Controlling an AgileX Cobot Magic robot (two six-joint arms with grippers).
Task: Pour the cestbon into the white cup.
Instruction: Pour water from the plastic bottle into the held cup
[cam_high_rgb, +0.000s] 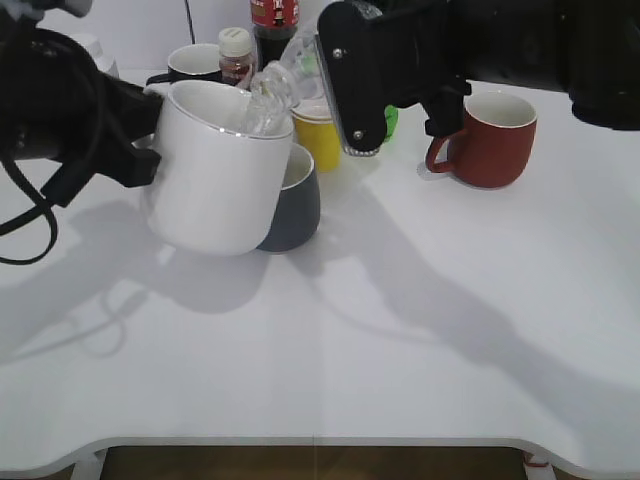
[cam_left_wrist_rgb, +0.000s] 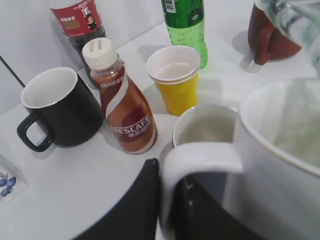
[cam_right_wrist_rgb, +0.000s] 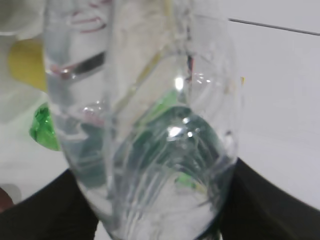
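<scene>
The white cup (cam_high_rgb: 215, 175) is lifted off the table and tilted, its mouth up and to the right. My left gripper (cam_left_wrist_rgb: 170, 200) is shut on its handle (cam_left_wrist_rgb: 200, 157); its rim also shows in the left wrist view (cam_left_wrist_rgb: 280, 145). The cestbon (cam_high_rgb: 272, 92), a clear ribbed bottle, is tipped with its mouth down over the cup's rim. My right gripper (cam_right_wrist_rgb: 155, 200) is shut on the cestbon (cam_right_wrist_rgb: 150, 125), which fills the right wrist view. In the exterior view the right gripper (cam_high_rgb: 345, 75) sits right of the cup.
A grey mug (cam_high_rgb: 295, 205) stands right behind the white cup. A yellow paper cup (cam_left_wrist_rgb: 175, 77), a Nescafe bottle (cam_left_wrist_rgb: 122, 100), a black mug (cam_left_wrist_rgb: 55, 107), a green soda bottle (cam_left_wrist_rgb: 185, 22) and a dark cola bottle (cam_left_wrist_rgb: 77, 20) crowd the back. A red mug (cam_high_rgb: 490, 140) stands at the right.
</scene>
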